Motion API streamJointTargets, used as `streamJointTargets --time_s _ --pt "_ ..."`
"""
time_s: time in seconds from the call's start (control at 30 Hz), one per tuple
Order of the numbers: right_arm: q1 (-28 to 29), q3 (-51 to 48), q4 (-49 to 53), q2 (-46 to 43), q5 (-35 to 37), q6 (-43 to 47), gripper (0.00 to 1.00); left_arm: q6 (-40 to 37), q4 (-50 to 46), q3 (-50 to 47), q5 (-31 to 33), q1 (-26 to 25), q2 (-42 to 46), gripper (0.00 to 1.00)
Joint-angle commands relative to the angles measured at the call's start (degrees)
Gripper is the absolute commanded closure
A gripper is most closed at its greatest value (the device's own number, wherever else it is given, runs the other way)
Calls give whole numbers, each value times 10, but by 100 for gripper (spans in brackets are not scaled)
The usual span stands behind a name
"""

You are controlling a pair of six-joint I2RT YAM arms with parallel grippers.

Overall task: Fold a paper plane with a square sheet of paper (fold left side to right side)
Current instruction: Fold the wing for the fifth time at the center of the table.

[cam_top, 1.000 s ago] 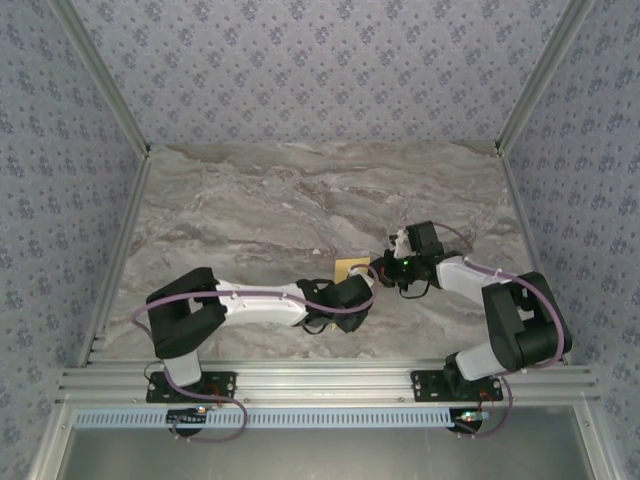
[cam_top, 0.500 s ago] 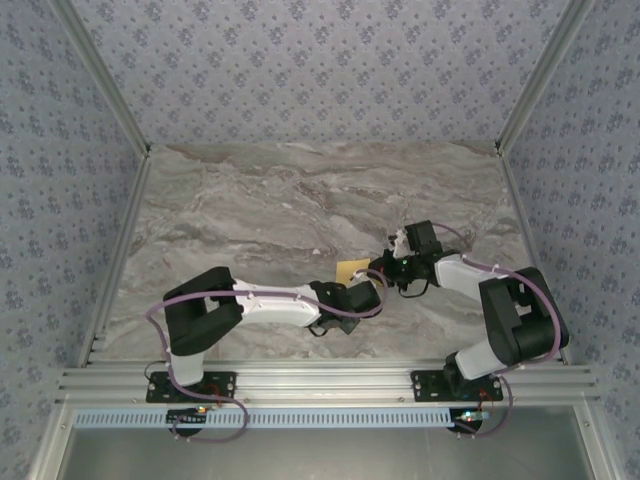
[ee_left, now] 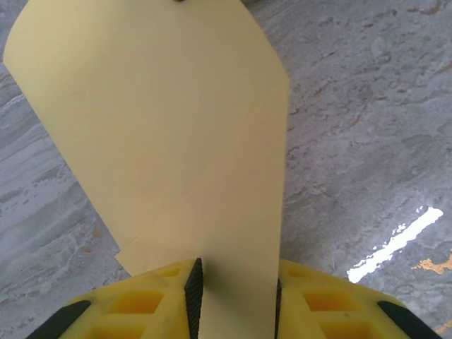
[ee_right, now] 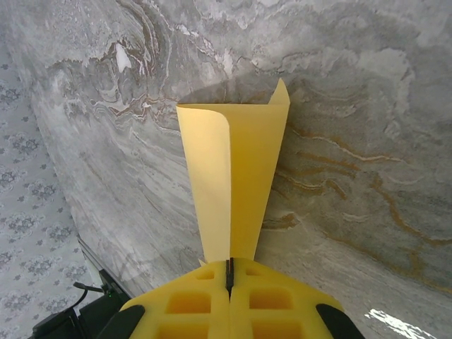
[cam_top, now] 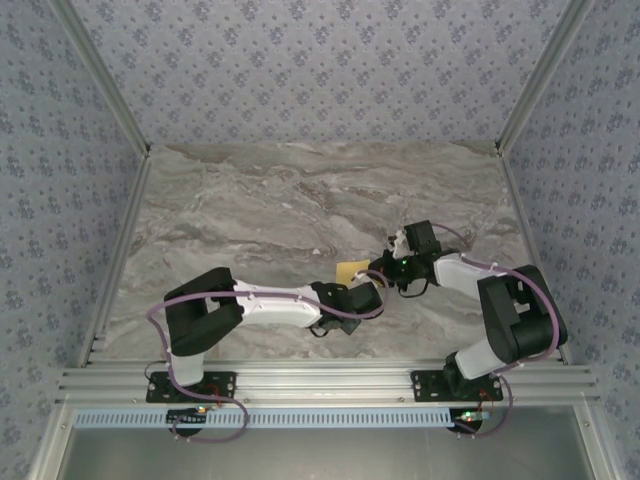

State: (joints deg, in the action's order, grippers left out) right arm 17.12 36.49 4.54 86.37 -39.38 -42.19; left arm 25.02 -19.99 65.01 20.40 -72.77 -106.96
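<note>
From above I count one square sheet of paper (cam_top: 347, 270), a small yellow patch toward 4 o'clock of the marble worktop (cam_top: 250, 200), with my left jaws at its 5 o'clock and my right jaws at its 3 o'clock. At my left wrist the sheet (ee_left: 162, 141) rises curled toward 12 o'clock, its near end between my left jaws, which stand slightly apart around it. At my right wrist my right jaws are closed flat on the sheet's (ee_right: 236, 183) near end, and it fans out toward 12 o'clock, left edge rolled over.
</note>
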Motion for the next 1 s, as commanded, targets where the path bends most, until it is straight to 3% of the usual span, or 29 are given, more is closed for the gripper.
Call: streamJointTargets --time_s 0.0,0.27,0.4,0.7,0.8,0.97 --pt "-3 16 15 10 3 9 100 -2 -13 20 -2 -4 -6 73" --pt "-4 23 9 17 2 9 100 -2 -10 24 -13 -4 -8 79" --pt "-16 26 8 5 -6 15 95 2 -5 24 -22 -2 -3 82" --pt "-80 4 59 -142 38 71 41 35 73 -31 -102 34 36 86" --pt "-105 -13 86 -188 45 110 32 53 117 -57 -140 51 52 86" --pt "-112 -41 123 -221 59 159 27 101 219 -117 -221 86 79 86"
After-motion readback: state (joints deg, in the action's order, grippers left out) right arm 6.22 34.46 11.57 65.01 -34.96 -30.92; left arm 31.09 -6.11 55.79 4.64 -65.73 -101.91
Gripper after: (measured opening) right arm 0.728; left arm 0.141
